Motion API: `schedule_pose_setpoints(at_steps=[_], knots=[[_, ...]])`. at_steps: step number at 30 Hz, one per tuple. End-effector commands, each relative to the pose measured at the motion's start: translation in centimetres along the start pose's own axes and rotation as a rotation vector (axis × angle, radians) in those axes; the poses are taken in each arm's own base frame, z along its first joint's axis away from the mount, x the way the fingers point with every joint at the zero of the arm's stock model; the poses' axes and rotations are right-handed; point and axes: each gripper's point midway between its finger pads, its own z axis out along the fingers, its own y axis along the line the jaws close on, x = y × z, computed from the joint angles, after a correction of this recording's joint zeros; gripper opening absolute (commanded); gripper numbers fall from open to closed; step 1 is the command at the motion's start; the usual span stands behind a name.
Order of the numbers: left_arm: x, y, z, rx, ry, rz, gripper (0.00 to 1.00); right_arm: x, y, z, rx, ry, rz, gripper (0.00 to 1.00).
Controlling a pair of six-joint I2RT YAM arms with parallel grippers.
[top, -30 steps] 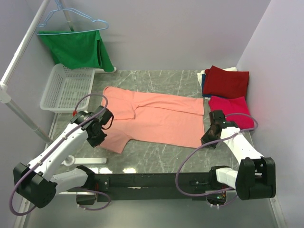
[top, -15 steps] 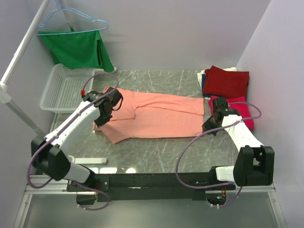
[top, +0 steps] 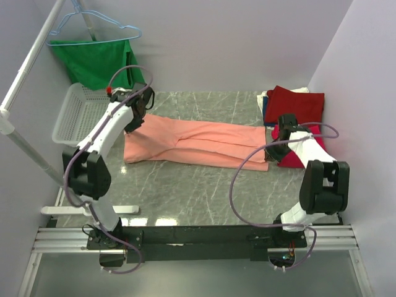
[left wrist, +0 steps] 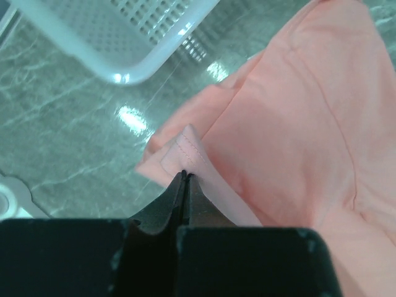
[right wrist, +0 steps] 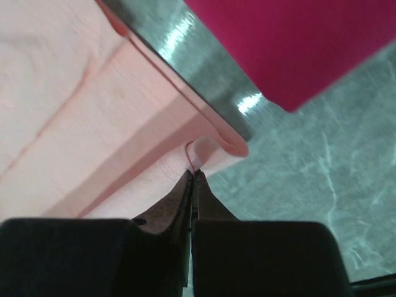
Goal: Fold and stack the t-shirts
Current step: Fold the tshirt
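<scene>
The salmon-pink t-shirt (top: 198, 143) lies across the middle of the table, folded lengthwise into a long band. My left gripper (top: 135, 121) is shut on its left edge, a hemmed corner pinched between the jaws in the left wrist view (left wrist: 184, 174). My right gripper (top: 279, 148) is shut on its right edge, the cloth curled at the jaw tips in the right wrist view (right wrist: 193, 172). The dark red t-shirt (top: 295, 105) lies folded at the back right. The crimson-pink t-shirt (top: 309, 143) lies folded in front of it, and shows in the right wrist view (right wrist: 291, 43).
A white mesh basket (top: 81, 114) stands at the left, close to my left gripper, and shows in the left wrist view (left wrist: 117, 31). A green garment (top: 99, 62) on a light-blue hanger (top: 93, 25) hangs at the back left. A slanted pole (top: 25, 80) runs along the left side.
Both grippers have carried the near edge of the salmon-pink t-shirt away from the arms, folding it over itself. The shirt is now a narrower band. Both arms are stretched further out.
</scene>
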Motion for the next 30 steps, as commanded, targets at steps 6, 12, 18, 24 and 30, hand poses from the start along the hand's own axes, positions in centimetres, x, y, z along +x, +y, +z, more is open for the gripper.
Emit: schedule_pose_setpoints(at_steps=[6, 12, 18, 24, 30], knots=[[-4.4, -5.5, 3.5, 0.035, -0.036, 0.071, 0.01, -3.8, 4.4, 2.1, -0.029, -0.021, 0.046, 0.0], [-4.6, -6.9, 5.7, 0.039, -0.017, 0.097, 0.01, -5.0, 5.8, 3.6, -0.016, -0.01, 0.049, 0.0], [-4.5, -8.3, 7.8, 0.06, 0.003, 0.113, 0.01, -6.1, 8.4, 3.6, -0.116, -0.023, 0.034, 0.12], [-4.5, -9.5, 9.4, 0.079, 0.013, 0.124, 0.01, -8.7, 12.2, 2.1, -0.26, -0.101, 0.013, 0.2], [-4.1, -10.2, 10.8, 0.089, 0.019, 0.127, 0.01, -9.6, 12.2, 1.2, -0.24, -0.129, -0.007, 0.3]])
